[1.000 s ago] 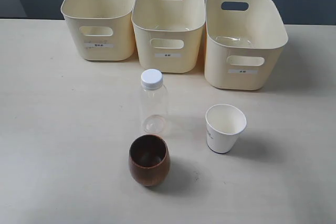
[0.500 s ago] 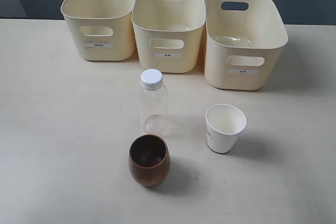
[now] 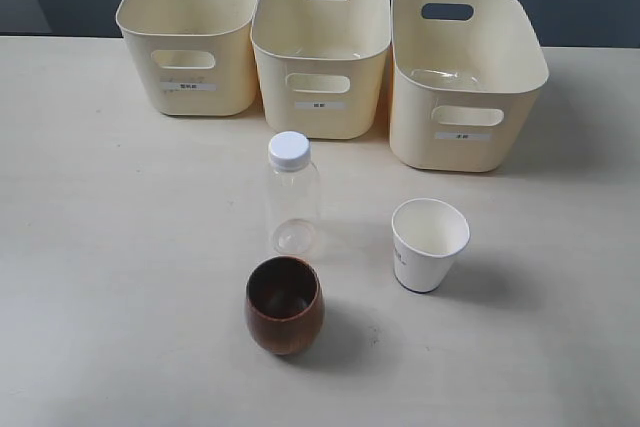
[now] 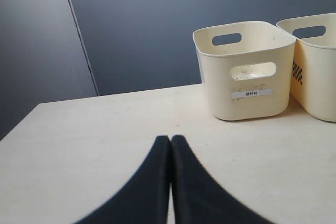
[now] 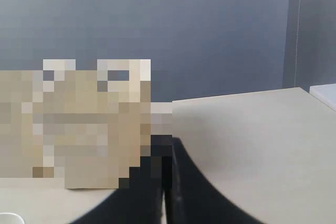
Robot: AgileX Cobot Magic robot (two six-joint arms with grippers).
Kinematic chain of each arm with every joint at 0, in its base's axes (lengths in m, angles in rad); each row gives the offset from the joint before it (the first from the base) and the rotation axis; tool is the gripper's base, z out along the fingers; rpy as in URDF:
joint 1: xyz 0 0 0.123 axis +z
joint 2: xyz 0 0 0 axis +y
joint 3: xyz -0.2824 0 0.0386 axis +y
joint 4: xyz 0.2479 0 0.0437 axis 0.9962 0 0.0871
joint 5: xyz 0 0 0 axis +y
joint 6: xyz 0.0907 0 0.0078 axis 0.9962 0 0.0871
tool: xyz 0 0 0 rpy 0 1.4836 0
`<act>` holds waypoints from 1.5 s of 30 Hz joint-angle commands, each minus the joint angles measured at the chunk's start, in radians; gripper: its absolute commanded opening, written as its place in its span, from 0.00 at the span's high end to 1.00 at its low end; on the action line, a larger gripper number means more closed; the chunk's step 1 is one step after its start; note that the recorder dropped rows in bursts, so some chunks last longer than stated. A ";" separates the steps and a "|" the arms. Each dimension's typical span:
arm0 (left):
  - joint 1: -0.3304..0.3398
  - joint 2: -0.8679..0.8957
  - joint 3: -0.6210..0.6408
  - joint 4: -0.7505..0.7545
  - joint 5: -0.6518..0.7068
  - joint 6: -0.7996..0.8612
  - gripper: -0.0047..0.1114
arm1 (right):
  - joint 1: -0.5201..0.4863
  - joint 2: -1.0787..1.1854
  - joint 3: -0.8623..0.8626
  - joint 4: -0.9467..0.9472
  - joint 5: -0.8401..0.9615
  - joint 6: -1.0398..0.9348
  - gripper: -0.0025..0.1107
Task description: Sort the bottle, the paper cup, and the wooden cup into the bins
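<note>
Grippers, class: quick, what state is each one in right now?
Left gripper: closed, holding nothing.
Right gripper: closed, holding nothing.

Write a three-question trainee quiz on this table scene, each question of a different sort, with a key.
1. True or false: the bottle lies on its side.
2. Multiple choice: which item stands nearest the camera in the exterior view? A) the paper cup B) the wooden cup C) the bottle
3. Fill in: in the wrist views, the left tool and the right tool both have their fingers pressed ____.

Key:
1. False. It stands upright with its white cap on top.
2. B. The wooden cup sits in front of the bottle, farthest from the bins.
3. Together. Neither tool holds anything, and all three items are on the table.
</note>
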 commanded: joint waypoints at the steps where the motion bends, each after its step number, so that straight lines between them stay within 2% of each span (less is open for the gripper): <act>1: 0.000 -0.005 0.002 0.000 -0.007 -0.002 0.96 | 0.003 -0.004 0.002 0.000 -0.007 -0.003 0.98; 6: 0.000 -0.005 0.002 0.000 -0.007 -0.002 0.96 | 0.003 -0.004 0.002 0.000 -0.007 -0.003 0.98; 9: 0.000 -0.005 0.002 0.000 -0.007 0.000 0.96 | 0.003 -0.004 0.002 -0.075 -0.039 -0.025 0.98; 18: 0.000 -0.005 0.002 0.000 -0.007 -0.002 0.96 | 0.003 -0.004 0.002 -0.068 -0.041 -0.014 0.98; 22: 0.000 -0.005 0.002 0.000 -0.007 -0.002 0.96 | 0.003 -0.004 0.002 -0.009 -0.085 -0.002 0.98; 27: 0.000 -0.005 0.002 0.000 -0.007 -0.002 0.96 | 0.003 -0.004 0.002 0.171 -0.154 -0.002 0.98; 33: 0.000 -0.005 0.002 0.000 -0.007 -0.002 0.96 | 0.003 -0.004 0.002 0.174 -0.219 0.001 0.98; 37: 0.000 -0.005 0.002 0.000 -0.007 -0.002 0.96 | 0.003 -0.004 0.002 0.278 -0.298 0.109 0.98; 45: 0.000 -0.005 0.002 0.000 -0.007 -0.002 0.96 | 0.003 -0.004 -0.126 0.110 -0.303 0.223 0.98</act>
